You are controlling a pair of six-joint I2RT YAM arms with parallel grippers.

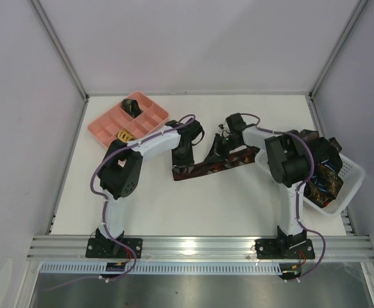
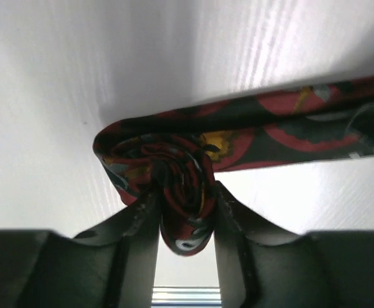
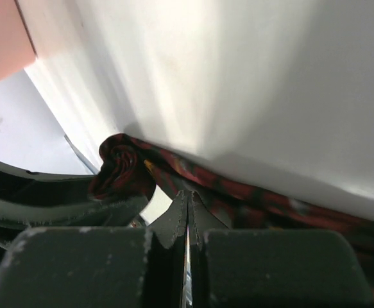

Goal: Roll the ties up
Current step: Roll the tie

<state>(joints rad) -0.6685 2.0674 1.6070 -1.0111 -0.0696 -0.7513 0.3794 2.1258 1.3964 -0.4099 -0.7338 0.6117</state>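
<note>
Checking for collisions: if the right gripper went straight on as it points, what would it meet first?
Probably the tie, its flat stretch just ahead of the right gripper; depth is unclear.

**Left arm** [image 1: 111, 212]: white tubular links. Bulky black left joint housing [image 1: 122, 174] above the rail [image 1: 199, 244], bearing a small pale mark. Black left base plate [image 1: 114, 248] sits on the rail.
**Left cable** [image 1: 97, 183]: purple, looped beside the links, bound with white straps.
**Left hand** [image 2: 185, 208]: two matte black fingers [image 2: 135, 256] with flat inner faces and scuffed edges.
**Right arm** [image 1: 294, 208]: white links as above. Black right joint housing [image 1: 286, 160]. Black right base plate [image 1: 288, 248] on the rail.
**Right cable** [image 1: 314, 170]: purple, running down past the rail.
**Right hand** [image 3: 188, 212]: black fingers [image 3: 77, 269], with pale, dusty wear along the top edges.
</note>
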